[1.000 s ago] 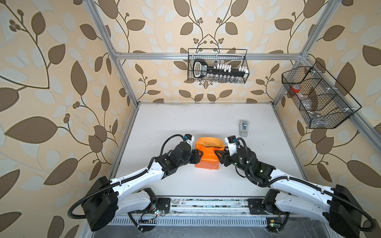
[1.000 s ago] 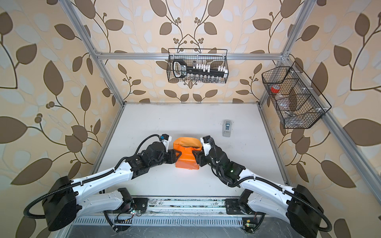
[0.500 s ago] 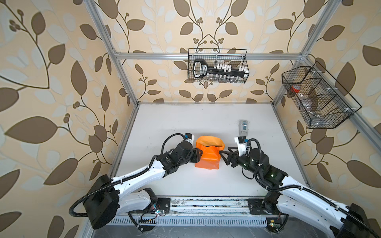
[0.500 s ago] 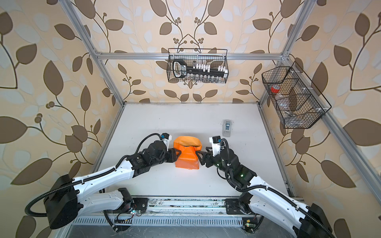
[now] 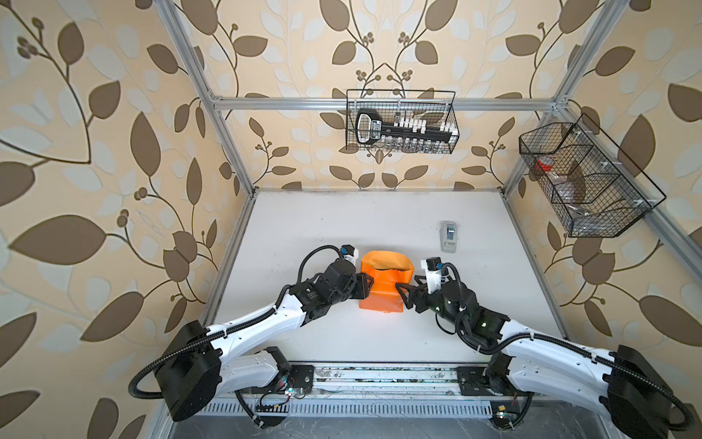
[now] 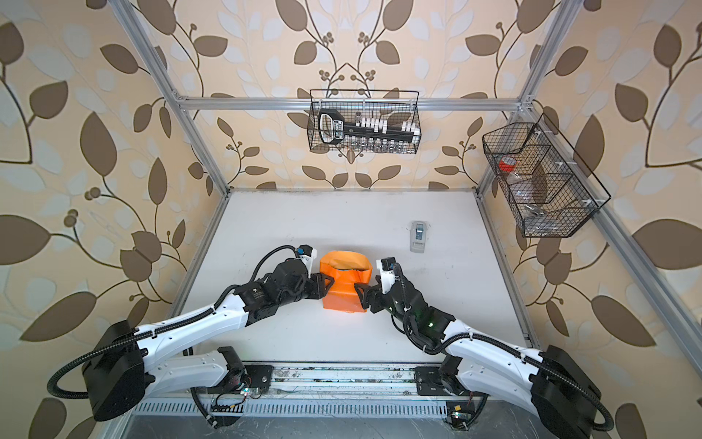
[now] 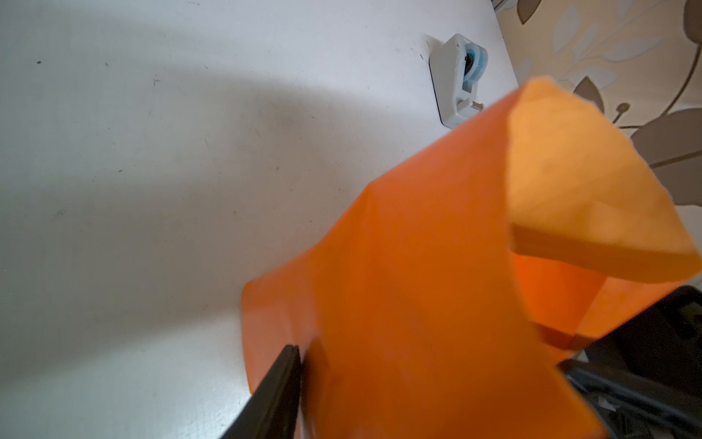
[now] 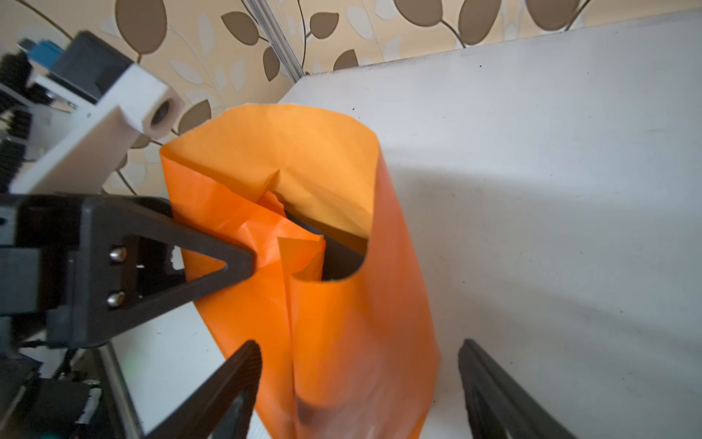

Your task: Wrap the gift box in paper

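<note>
The orange paper [image 5: 381,296] stands around the gift box as a tube that gapes at its far end, mid-table in both top views. Only a dark sliver of the black gift box [image 8: 338,258] shows through that gap. My left gripper [image 5: 366,285] is at the parcel's left side. One of its fingers [image 7: 283,376] presses flat on the paper [image 7: 418,285], and the paper hides the other. My right gripper [image 8: 361,380] is open at the parcel's right side, a finger on either side of the paper [image 8: 342,342] without touching it.
A small grey tape dispenser [image 5: 449,235] lies on the white table behind the right arm. A wire basket [image 5: 400,121] hangs on the back wall and another wire basket [image 5: 585,178] on the right wall. Aluminium frame posts edge the table.
My right gripper let go, backed off to the right while opening, and has come back wide around the parcel's right side. The paper's far flap has sprung up. The left arm has held still.
</note>
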{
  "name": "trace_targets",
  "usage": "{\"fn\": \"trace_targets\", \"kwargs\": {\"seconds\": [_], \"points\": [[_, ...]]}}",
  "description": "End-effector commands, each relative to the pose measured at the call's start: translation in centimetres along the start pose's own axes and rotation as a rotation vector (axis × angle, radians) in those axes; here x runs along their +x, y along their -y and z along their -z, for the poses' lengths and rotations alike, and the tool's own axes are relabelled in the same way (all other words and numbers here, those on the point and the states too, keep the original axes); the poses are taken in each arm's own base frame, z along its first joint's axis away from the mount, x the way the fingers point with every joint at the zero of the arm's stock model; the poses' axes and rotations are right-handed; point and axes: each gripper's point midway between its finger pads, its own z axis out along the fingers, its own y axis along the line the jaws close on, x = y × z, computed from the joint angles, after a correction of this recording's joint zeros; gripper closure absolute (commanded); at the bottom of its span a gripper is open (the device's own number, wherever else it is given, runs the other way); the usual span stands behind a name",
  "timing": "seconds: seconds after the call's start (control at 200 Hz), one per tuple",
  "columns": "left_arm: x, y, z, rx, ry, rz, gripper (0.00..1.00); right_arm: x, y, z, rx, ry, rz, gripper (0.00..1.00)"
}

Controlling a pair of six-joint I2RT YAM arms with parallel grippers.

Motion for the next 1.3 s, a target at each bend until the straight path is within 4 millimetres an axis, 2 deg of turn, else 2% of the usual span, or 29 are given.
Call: {"fn": "trace_targets", "kwargs": {"seconds": [0.0,0.065,0.195,0.435,0.66,0.73,0.925,1.06,1.214,1.294], "points": [[0.1,-0.3,0.0,-0.032,-0.013,-0.01,0.57,-2.0,0.3,-0.2,0.063,0.061,0.008,0.26],[0.2,-0.2,-0.1,-0.029,-0.018,-0.009,0.57,-1.9,0.6,-0.5,0.082,0.057,0.008,0.36],[0.4,-0.2,-0.2,-0.029,-0.025,-0.008,0.57,-2.1,0.3,-0.8,0.078,0.054,0.01,0.49],[0.2,0.0,-0.1,-0.025,-0.018,-0.006,0.57,-2.9,-0.5,-0.4,0.054,0.066,0.005,0.66],[0.2,0.3,-0.4,-0.02,-0.022,-0.002,0.57,-3.4,-1.5,-0.4,0.029,0.06,0.017,0.9],[0.2,0.4,-0.5,-0.018,-0.025,-0.002,0.57,-3.4,-1.9,-0.5,0.02,0.053,0.017,0.91],[0.3,0.4,-0.7,-0.023,-0.028,-0.002,0.57,-2.9,-2.9,-0.9,-0.03,0.021,0.001,0.85],[0.3,0.4,-0.7,-0.025,-0.028,-0.001,0.57,-1.9,-3.6,-1.4,-0.067,-0.021,-0.019,0.84],[0.2,0.4,-0.6,-0.023,-0.023,0.001,0.57,-0.6,-4.2,-2.0,-0.094,-0.067,-0.036,0.87],[0.2,0.4,-0.5,-0.023,-0.022,0.003,0.57,-0.1,-4.6,-2.2,-0.109,-0.082,-0.042,0.83]]}}
